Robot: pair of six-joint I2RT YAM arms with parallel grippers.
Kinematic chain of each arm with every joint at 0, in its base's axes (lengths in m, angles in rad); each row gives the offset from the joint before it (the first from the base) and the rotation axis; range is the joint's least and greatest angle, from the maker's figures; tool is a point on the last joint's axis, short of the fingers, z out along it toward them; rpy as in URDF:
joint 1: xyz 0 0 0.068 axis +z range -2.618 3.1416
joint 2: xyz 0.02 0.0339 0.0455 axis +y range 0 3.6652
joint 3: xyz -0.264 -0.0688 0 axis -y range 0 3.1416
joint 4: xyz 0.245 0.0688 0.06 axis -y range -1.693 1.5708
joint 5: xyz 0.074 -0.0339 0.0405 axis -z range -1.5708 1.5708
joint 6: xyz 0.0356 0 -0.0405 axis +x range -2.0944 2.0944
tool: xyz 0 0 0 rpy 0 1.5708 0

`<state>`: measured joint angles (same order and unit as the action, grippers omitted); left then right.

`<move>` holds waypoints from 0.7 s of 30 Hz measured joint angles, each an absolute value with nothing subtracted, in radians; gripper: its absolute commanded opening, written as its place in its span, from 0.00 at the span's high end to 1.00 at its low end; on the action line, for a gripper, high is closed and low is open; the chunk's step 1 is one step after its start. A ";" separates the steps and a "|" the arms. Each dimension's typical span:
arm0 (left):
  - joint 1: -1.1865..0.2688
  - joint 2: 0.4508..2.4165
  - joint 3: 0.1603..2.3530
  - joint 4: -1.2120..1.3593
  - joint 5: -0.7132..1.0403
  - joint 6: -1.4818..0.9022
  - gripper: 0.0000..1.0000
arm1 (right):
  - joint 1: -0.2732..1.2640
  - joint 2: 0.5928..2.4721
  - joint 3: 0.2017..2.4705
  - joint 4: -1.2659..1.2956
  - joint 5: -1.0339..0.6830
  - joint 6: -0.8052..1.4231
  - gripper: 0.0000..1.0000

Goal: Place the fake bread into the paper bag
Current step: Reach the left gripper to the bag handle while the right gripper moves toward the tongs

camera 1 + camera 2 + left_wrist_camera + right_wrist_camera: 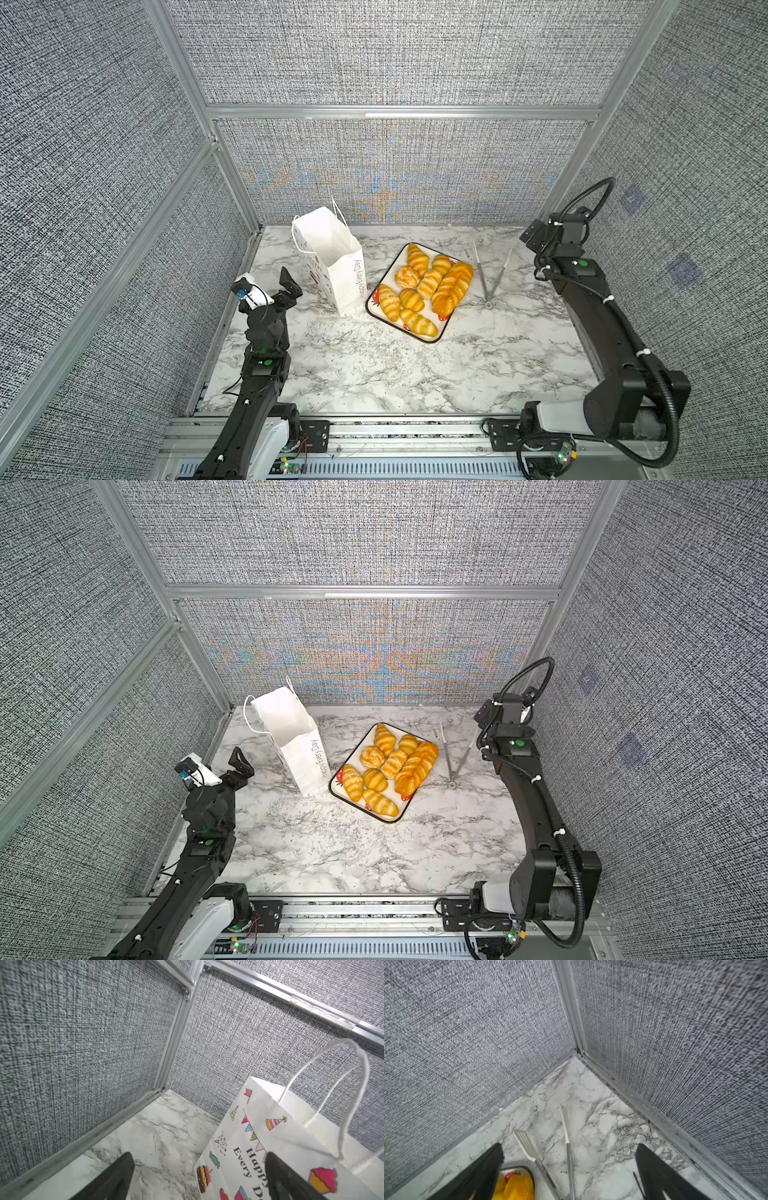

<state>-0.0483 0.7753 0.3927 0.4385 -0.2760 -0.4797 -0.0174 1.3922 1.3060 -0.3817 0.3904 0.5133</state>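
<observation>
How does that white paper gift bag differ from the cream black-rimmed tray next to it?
The white paper gift bag stands upright and tall; the cream black-rimmed tray lies flat. The bag's open mouth shows no bread inside; the tray is crowded with glossy golden toy bread. Both rest side by side on the marble table.

Fake bread (429, 283): glossy golden striped rolls on tray (432, 340). Paper bag (332, 266): white, upright, open, beside it.

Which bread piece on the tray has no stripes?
The round bun with the crackled top, on the side of the tray facing the paper bag. All other pieces are longer and striped.
</observation>
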 measured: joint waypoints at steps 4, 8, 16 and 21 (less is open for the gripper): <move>-0.048 0.754 0.539 0.281 -0.225 -0.508 0.01 | -0.014 1.401 1.305 -0.505 0.321 0.491 0.01; -0.048 0.780 0.690 0.159 -0.166 -0.480 0.01 | -0.014 1.430 1.333 -0.549 0.263 0.460 0.01; -0.047 0.975 0.900 0.046 -0.019 -0.384 0.03 | -0.014 1.516 1.351 -0.615 0.195 0.414 0.01; -0.041 1.095 0.994 0.004 0.010 -0.327 0.11 | -0.014 1.542 1.337 -0.642 0.158 0.393 0.01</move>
<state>-0.0406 1.0946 0.9943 0.0040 0.0097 -0.3267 -0.0139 1.5417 1.3373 -0.6422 0.1581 0.3927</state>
